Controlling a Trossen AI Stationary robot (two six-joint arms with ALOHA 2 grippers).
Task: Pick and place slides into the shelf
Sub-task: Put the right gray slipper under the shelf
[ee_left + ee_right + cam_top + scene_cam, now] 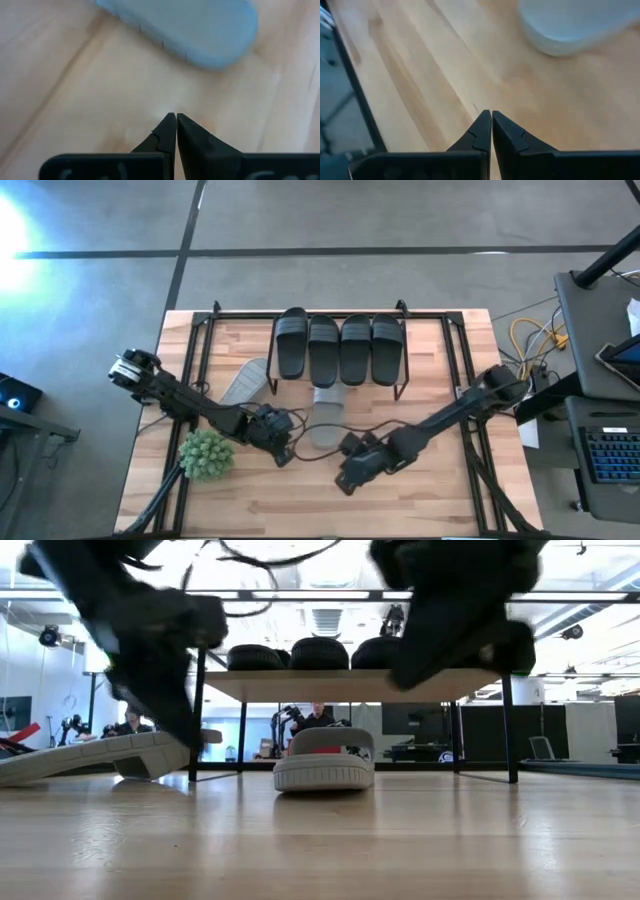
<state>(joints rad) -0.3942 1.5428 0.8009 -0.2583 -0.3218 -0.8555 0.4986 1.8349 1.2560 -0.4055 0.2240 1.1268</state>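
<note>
Four black slides (338,348) sit atop the shelf (432,330); two grey slides (326,416) lie on the worktop (420,500) (one at the shelf's 6 o'clock). The left claw (284,457) and right claw (343,481) are both pinched together, empty.

A small green spiky plant (205,454) is sitting near the front left corner of the light wood table (430,505). A black frame (462,370) is lying across the table. Yellow cables (530,335) are trailing on the grey floor (350,215) just off the table's right edge, beside a desk carrying a keyboard (612,455). In the low view, people are sitting in the room behind, one (318,716) at the middle, another (130,722) farther left.
</note>
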